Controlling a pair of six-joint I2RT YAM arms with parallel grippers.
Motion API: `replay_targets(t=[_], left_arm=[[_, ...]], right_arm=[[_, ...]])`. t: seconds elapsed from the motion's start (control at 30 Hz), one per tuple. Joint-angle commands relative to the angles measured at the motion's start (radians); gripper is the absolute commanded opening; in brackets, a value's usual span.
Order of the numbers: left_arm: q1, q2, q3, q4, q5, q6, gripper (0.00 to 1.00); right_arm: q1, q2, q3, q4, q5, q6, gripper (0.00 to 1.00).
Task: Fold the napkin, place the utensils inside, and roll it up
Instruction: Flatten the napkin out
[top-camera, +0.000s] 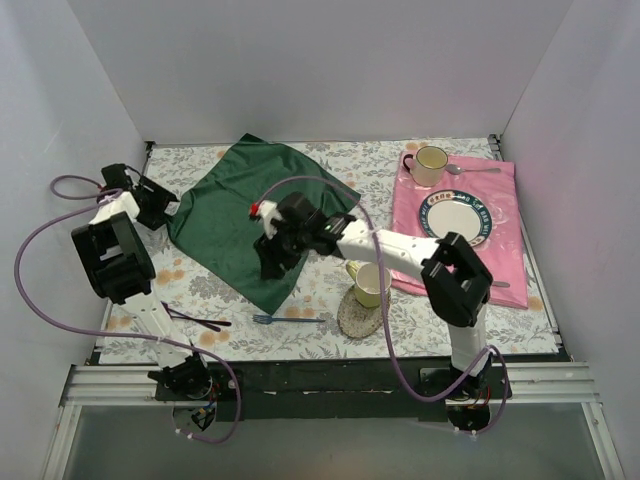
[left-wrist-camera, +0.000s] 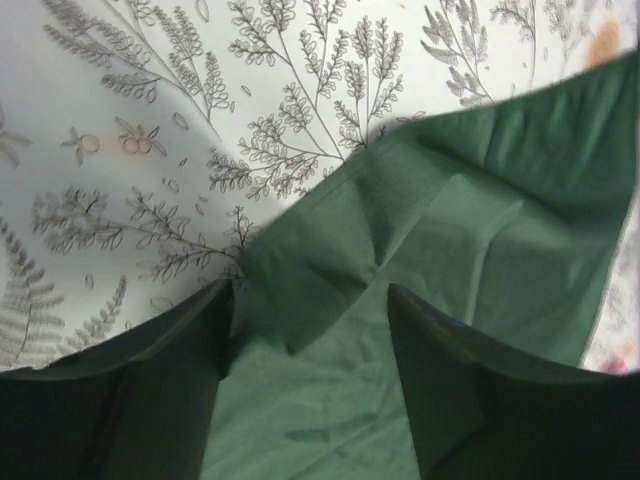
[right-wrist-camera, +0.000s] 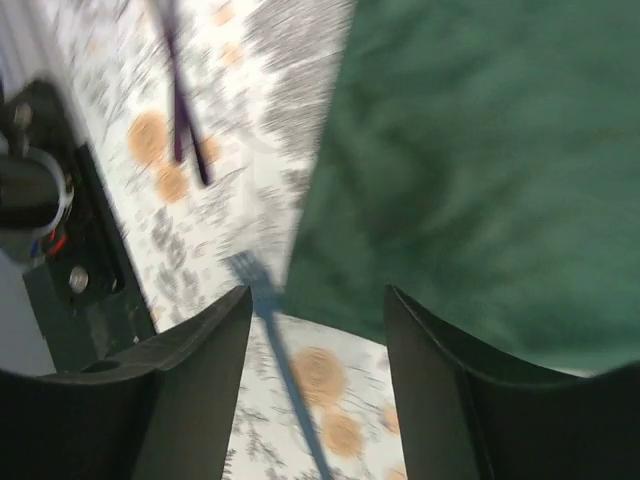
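The dark green napkin (top-camera: 250, 205) lies spread on the patterned table, one corner pointing toward me. My left gripper (top-camera: 168, 207) is open at the napkin's left corner. In the left wrist view (left-wrist-camera: 310, 295) its fingers straddle a small folded-over flap of the napkin (left-wrist-camera: 330, 250). My right gripper (top-camera: 272, 262) is open and empty, hovering over the napkin's near corner. The slate-blue fork (top-camera: 290, 319) lies on the table just in front of that corner. In the blurred right wrist view the fork (right-wrist-camera: 275, 345) shows below the open gripper (right-wrist-camera: 317, 292), beside the napkin's edge (right-wrist-camera: 480, 180).
A purple-headed dark utensil (top-camera: 195, 318) lies at the near left. A yellow cup (top-camera: 368, 285) stands on a round coaster. At the right, a pink cloth (top-camera: 505, 245) holds a plate (top-camera: 458, 217), a cup (top-camera: 430, 163) and silver cutlery.
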Motion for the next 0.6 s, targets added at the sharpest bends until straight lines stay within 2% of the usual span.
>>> replay_targets(t=[0.0,0.03,0.1,0.13,0.23,0.3,0.43,0.5,0.57], left_arm=[[-0.109,-0.173,0.037,-0.084,-0.284,0.024,0.67],[-0.132,-0.19,0.024,-0.092,-0.312,0.018,0.69],[-0.201,-0.239,0.015,-0.107,-0.408,0.007,0.71],[-0.244,-0.258,0.007,-0.114,-0.45,0.004,0.72],[-0.315,-0.312,-0.02,-0.12,-0.482,0.012,0.72],[-0.353,-0.348,-0.037,-0.131,-0.507,0.022,0.73],[-0.378,-0.417,-0.062,-0.134,-0.559,0.035,0.76],[-0.378,-0.424,-0.028,-0.161,-0.634,0.041,0.8],[-0.378,-0.419,-0.002,-0.178,-0.631,0.053,0.8]], right_arm=[[-0.245,-0.126,-0.034,0.115,0.027,0.192,0.66],[-0.326,-0.114,-0.005,0.092,0.051,0.238,0.66],[-0.409,-0.037,0.061,0.04,0.092,0.289,0.65],[-0.481,-0.002,0.148,-0.024,0.102,0.312,0.62],[-0.586,0.154,0.347,-0.191,0.169,0.271,0.57],[-0.627,0.244,0.408,-0.235,0.21,0.255,0.57],[-0.698,0.302,0.428,-0.233,0.224,0.246,0.57],[-0.701,0.343,0.472,-0.273,0.244,0.226,0.56],[-0.698,0.371,0.495,-0.307,0.269,0.211,0.52]])
